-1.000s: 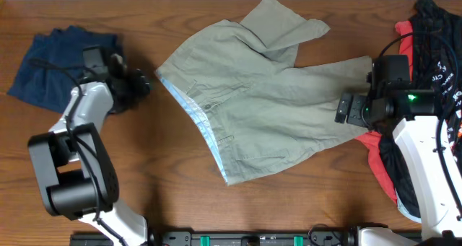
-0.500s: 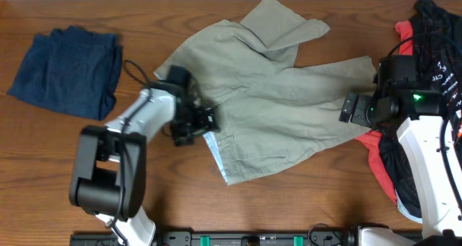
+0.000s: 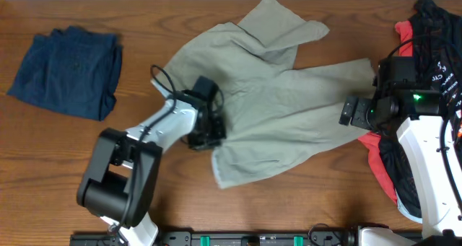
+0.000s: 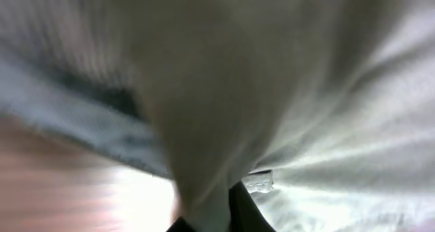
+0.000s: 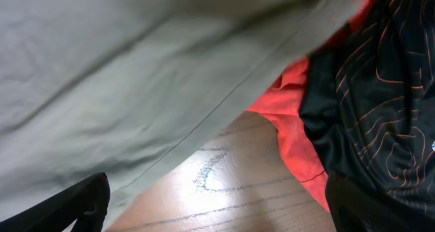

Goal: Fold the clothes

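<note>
The khaki shorts (image 3: 274,109) lie spread across the middle of the table, one leg folded back at the top. My left gripper (image 3: 211,130) is at their waistband edge, shut on a pinch of the fabric; the left wrist view shows cloth (image 4: 326,123) bunched between the jaws of this gripper (image 4: 217,215). My right gripper (image 3: 349,110) stands open at the hem of the right leg. In its wrist view the hem (image 5: 122,75) lies just above the gap of the gripper (image 5: 217,211), over bare wood.
A dark navy garment (image 3: 68,69) lies at the far left. A black-and-red sports pile (image 3: 426,51) sits by the right arm, its red edge (image 5: 292,123) touching the shorts' hem. The table (image 3: 144,22) is brown wood.
The left arm swung from beside the navy garment to the shorts' waistband and shut on it. The right arm stayed put.
</note>
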### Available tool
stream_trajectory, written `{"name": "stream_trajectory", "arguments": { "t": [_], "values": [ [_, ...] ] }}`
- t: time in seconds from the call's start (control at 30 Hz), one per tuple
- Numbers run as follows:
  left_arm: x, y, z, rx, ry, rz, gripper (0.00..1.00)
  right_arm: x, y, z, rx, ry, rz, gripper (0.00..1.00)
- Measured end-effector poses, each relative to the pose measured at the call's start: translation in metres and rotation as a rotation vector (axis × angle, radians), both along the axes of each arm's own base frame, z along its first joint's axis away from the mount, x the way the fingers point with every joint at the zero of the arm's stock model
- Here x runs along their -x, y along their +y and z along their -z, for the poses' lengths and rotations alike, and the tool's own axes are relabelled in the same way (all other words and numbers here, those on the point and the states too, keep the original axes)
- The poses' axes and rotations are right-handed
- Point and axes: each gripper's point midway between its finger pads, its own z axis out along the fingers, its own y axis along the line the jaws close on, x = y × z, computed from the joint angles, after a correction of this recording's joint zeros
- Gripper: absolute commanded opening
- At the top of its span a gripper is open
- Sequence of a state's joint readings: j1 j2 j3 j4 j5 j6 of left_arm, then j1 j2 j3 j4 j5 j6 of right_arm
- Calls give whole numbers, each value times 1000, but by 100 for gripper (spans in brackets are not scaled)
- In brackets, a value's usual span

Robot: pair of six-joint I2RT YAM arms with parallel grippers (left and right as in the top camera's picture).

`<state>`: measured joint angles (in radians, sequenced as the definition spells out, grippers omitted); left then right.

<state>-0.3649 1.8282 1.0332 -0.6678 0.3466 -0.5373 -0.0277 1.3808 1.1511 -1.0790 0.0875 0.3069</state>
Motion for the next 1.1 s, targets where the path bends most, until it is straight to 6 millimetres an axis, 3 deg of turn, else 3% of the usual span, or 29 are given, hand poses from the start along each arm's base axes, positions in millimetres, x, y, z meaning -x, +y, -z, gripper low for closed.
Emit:
{"name": "stream_trajectory", "arguments": {
  "t": [0.2, 0.23, 0.27, 0.3, 0.37, 0.5, 0.73, 1.1],
  "values": [
    [-47, 119, -20, -251, -3, -249, 9, 0, 0, 0, 0, 2, 0, 99],
    [-53, 136, -29, -264, -4, -295, 37, 0, 0, 0, 0, 1, 0, 99],
    [-56, 147, -36, -269, -2, -317, 54, 0, 0, 0, 0, 2, 0, 99],
    [-60, 157, -42, -267, -2, -348, 64, 0, 0, 0, -1, 0, 0, 99],
    [-58, 167, -50, -258, 19, -376, 71, -2, 1, 0, -8, -8, -2, 99],
    [-40, 163, -50, -251, 94, -367, 72, -17, 14, -4, -80, -72, -29, 99],
    [-42, 137, -49, -238, 75, -291, 72, -59, 46, -4, -174, -192, -166, 99],
    [-57, 84, -44, -217, -37, -133, 72, -160, 107, 58, -216, -369, -393, 99]
  ]
}}
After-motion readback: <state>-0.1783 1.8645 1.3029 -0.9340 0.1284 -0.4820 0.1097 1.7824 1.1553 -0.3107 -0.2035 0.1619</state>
